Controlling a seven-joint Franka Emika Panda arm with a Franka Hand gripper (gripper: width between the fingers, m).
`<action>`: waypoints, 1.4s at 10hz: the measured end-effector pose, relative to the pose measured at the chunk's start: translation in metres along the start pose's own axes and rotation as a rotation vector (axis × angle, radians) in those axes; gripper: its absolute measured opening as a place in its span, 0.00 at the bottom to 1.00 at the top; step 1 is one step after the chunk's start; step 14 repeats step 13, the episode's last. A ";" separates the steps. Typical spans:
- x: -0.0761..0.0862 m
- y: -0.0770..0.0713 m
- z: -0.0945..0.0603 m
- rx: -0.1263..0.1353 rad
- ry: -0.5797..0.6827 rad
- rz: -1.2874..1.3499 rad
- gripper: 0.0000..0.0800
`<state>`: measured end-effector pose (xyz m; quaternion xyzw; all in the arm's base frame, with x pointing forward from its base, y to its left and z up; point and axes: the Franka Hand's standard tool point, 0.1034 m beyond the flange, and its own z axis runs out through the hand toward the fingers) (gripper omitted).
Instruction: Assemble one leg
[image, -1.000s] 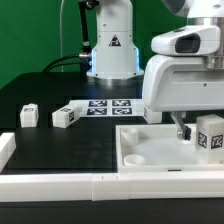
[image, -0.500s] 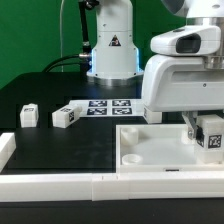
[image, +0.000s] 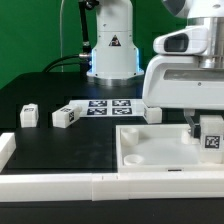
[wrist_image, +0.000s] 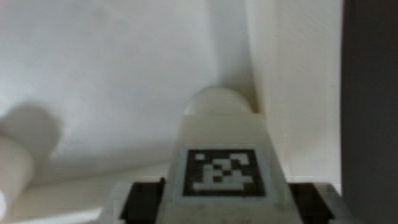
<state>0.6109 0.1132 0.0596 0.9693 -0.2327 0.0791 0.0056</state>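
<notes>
My gripper (image: 207, 122) is shut on a leg (image: 211, 136), a white block with a square marker tag on its side, and holds it over the right part of the large white square panel (image: 150, 148). In the wrist view the held leg (wrist_image: 221, 140) points away from the camera, its tag facing up, with the dark fingertips (wrist_image: 146, 198) on both its sides over the white panel (wrist_image: 107, 70). Two more legs (image: 29, 115) (image: 65, 117) lie on the black table at the exterior view's left.
The marker board (image: 105, 107) lies on the table in front of the arm's base (image: 111, 50). A white rail (image: 60, 184) runs along the table's near edge. The panel has a round socket (image: 134, 158) at its near left corner.
My gripper has closed on the leg. The two legs on the table have not moved.
</notes>
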 end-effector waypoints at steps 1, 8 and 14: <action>0.001 0.005 0.000 -0.023 0.007 0.111 0.37; 0.006 0.033 -0.001 -0.111 0.029 0.412 0.76; 0.006 0.033 -0.001 -0.111 0.029 0.412 0.81</action>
